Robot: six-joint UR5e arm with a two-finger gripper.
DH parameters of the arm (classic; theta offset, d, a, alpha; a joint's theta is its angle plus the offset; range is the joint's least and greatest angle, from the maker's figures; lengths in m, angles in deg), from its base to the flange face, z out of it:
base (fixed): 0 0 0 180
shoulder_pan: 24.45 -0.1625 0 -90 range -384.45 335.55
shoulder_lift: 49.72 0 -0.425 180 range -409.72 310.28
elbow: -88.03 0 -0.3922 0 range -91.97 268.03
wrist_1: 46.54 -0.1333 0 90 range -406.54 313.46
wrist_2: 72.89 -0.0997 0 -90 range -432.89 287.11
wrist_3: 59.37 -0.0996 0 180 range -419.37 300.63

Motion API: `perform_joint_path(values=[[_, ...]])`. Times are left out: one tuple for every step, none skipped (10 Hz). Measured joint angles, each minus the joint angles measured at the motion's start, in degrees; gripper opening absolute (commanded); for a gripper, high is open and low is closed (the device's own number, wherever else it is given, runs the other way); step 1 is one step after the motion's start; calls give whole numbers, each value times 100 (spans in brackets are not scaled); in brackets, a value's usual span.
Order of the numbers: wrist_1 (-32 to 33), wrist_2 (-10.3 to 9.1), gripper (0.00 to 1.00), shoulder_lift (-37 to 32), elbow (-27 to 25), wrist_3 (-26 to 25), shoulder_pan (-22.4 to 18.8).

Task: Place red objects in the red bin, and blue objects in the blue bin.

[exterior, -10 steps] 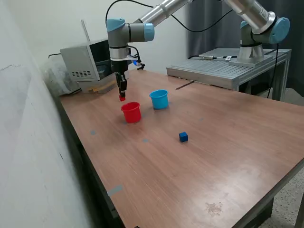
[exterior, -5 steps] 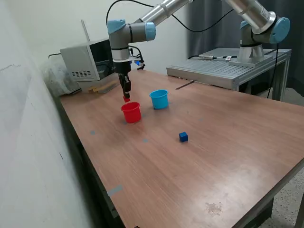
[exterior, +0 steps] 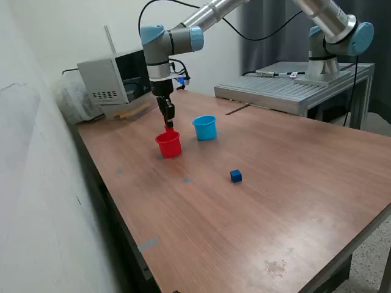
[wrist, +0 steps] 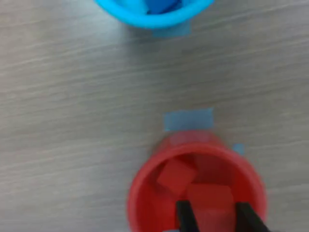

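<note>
Right over the red cup (exterior: pixel 168 144), the pincer (wrist: pixel 215 212) holds a red block (wrist: pixel 210 205) tight between its two fingers. Another red block (wrist: pixel 175 177) lies inside the cup. Beside it stands the light blue cup (exterior: pixel 205 127). One blue block (exterior: pixel 236 176) sits alone on the desk (exterior: pixel 275 207).

The arm (exterior: pixel 211 12) is silver tubing with light blue joint caps (exterior: pixel 194 39), a black cable looping above it (thin), and a black gripper (exterior: pixel 168 118).
</note>
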Motion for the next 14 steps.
perform_joint_path(values=[[-12, -68, 0, -45, -41, 18, -69], [-15, -122, 0, -79, -68, 29, -120], [-13, -155, 0, -98, -82, 34, -148], [-8, -171, 0, -101, -89, 37, -161], [0, -176, 0, -97, -92, 39, -163], [15, -177, 0, -92, -91, 42, -158], [35, -172, 0, -85, -88, 47, -145], [49, -166, 0, -84, -79, 51, -130], [60, -160, 0, -82, -73, 55, -117], [72, -155, 0, -80, -73, 56, -106], [88, -155, 0, -80, -74, 59, -98], [102, -154, 0, -80, -78, 62, -95], [111, -152, 100, -80, -81, 67, -90], [114, -151, 100, -80, -83, 70, -87]])
